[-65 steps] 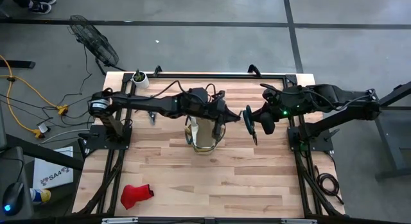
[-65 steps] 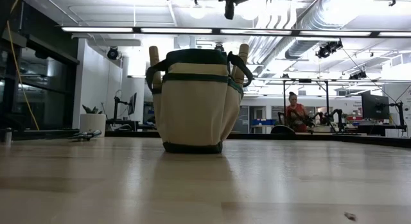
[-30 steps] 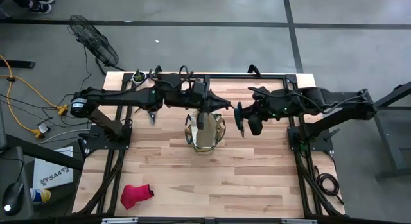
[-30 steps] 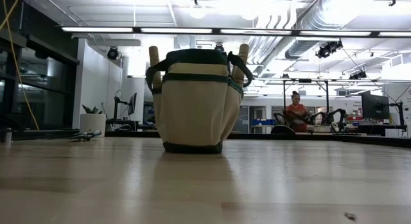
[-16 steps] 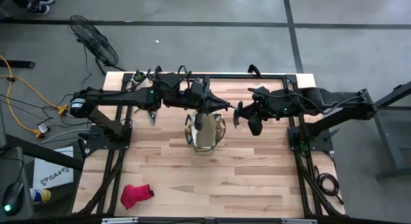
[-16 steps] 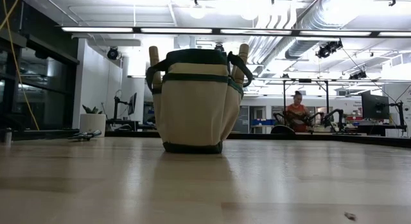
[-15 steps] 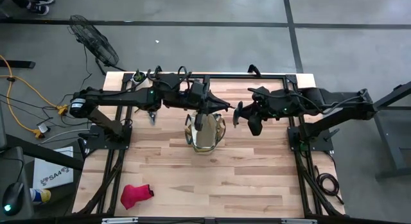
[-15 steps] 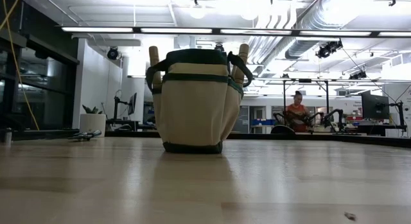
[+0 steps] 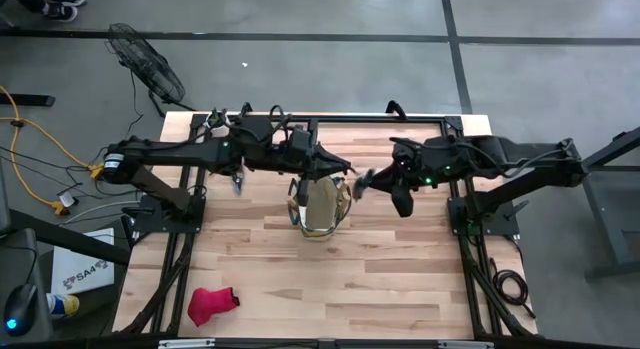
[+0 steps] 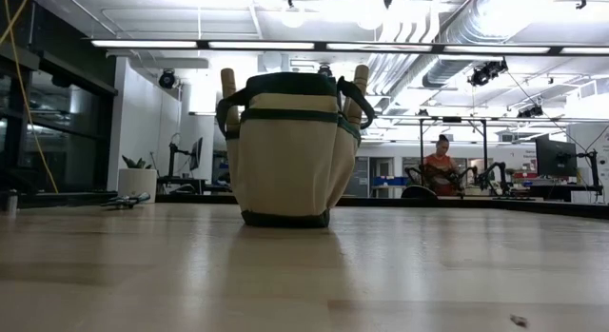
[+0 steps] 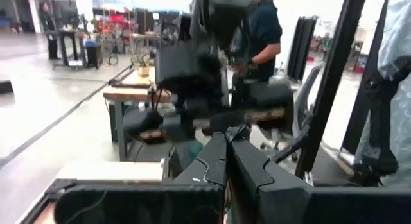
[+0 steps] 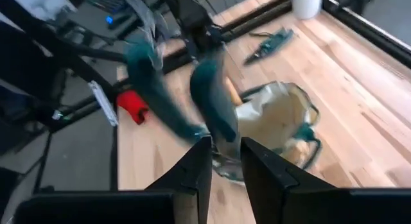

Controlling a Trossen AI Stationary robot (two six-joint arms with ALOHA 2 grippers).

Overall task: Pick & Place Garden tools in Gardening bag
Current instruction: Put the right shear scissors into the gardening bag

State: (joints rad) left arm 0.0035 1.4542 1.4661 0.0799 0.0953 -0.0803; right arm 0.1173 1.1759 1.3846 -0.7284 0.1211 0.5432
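The tan gardening bag [image 9: 320, 204] with green trim stands upright on its base mid-table, and two wooden handles [image 10: 228, 85] stick up out of it. My right gripper [image 12: 225, 144] hovers just right of the bag [image 12: 282, 121], shut on green-handled pruning shears [image 12: 209, 99]. My left gripper [image 11: 226, 137] is shut and empty, level above the bag's far side [image 9: 347, 173], facing the right gripper. A second pair of shears [image 9: 237, 179] lies flat on the far left of the table. A red glove [image 9: 212, 303] lies at the near left. My right gripper pinches the shears between its two fingers at the end where the two handles meet [image 12: 215, 137]. The fingers come from the table's right, slanting down. Both green handles [image 12: 148, 76] stick out past the fingertips, spread apart, with the shears lifted clear above the table beside the bag.
A small white pot [image 9: 215, 121] with a plant stands at the far left corner. A black frame [image 9: 330, 119] runs along the table's far and side edges. Bare wood [image 9: 380, 279] lies in front of the bag. A woman is at a bench beyond the table [image 10: 441, 161].
My left gripper has drawn back a little toward the table's left, staying shut. My right gripper has rolled and tipped in place, so the shears have swung around toward the bag and show blurred.
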